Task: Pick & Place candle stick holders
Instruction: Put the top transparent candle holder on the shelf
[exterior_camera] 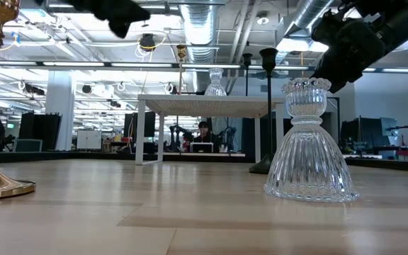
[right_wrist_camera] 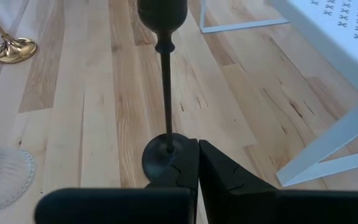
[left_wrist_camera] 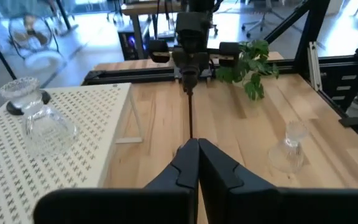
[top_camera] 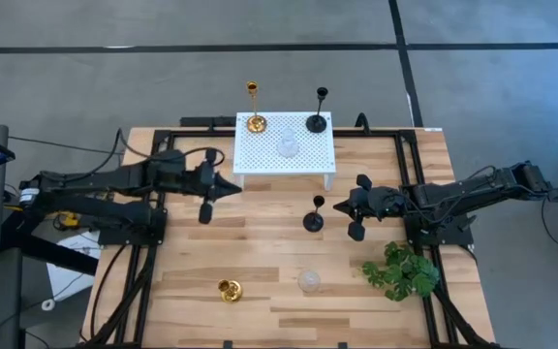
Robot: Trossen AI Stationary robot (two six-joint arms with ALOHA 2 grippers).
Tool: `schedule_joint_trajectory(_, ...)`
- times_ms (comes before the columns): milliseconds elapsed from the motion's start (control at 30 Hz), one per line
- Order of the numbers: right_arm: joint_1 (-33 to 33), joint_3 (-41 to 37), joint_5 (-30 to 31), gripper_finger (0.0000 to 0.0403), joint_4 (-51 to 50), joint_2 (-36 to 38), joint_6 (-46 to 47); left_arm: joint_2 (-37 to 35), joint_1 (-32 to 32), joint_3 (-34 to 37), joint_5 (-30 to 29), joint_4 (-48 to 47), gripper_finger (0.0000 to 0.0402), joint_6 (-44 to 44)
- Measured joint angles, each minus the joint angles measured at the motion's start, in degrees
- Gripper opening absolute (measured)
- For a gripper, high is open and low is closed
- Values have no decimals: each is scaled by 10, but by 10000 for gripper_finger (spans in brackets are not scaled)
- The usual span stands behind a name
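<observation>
A tall black holder point(top_camera: 313, 221) stands on its round base on the table's middle right. My right gripper point(top_camera: 340, 206) is shut, and its tips are well above the table, beside the holder's upper part, on the side toward the table's right edge. My left gripper point(top_camera: 232, 186) is shut and empty in front of the white platform point(top_camera: 260, 160). On the platform stand a gold holder point(top_camera: 255, 121), a black holder point(top_camera: 317, 121) and a clear glass holder point(top_camera: 288, 145). Another gold holder point(top_camera: 230, 289) and another clear glass holder point(top_camera: 309, 281) stand near the table's near edge. My right gripper's shut fingertips point(right_wrist_camera: 188, 163) overlap the right edge of the black holder's base point(right_wrist_camera: 157, 160) in the right wrist view. They do not touch it. The holder stands upright on the table.
A green leafy plant point(top_camera: 402, 271) stands at the near right, close in front of my right arm. The white platform's legs point(top_camera: 329, 179) rest on the table just beyond the black holder. Bare wood lies between the two near holders and the platform.
</observation>
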State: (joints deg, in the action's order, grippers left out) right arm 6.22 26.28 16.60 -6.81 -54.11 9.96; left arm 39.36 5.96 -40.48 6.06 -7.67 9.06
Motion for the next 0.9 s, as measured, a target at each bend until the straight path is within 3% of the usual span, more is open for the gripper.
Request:
schedule_joint_trajectory(233, 0, 0, 0, 0, 4, 0, 0, -96, 0, 142, 0, 95, 5, 8)
schedule_joint_trajectory(400, 0, 0, 1, 0, 21, 0, 0, -130, 0, 207, 0, 132, 5, 8)
schedule_joint_trajectory(700, 0, 0, 1, 0, 29, 0, 0, -138, 0, 244, 52, 157, 5, 27)
schedule_joint_trajectory(900, 0, 0, 1, 0, 30, 0, 0, -138, 0, 249, 55, 172, 6, 27)
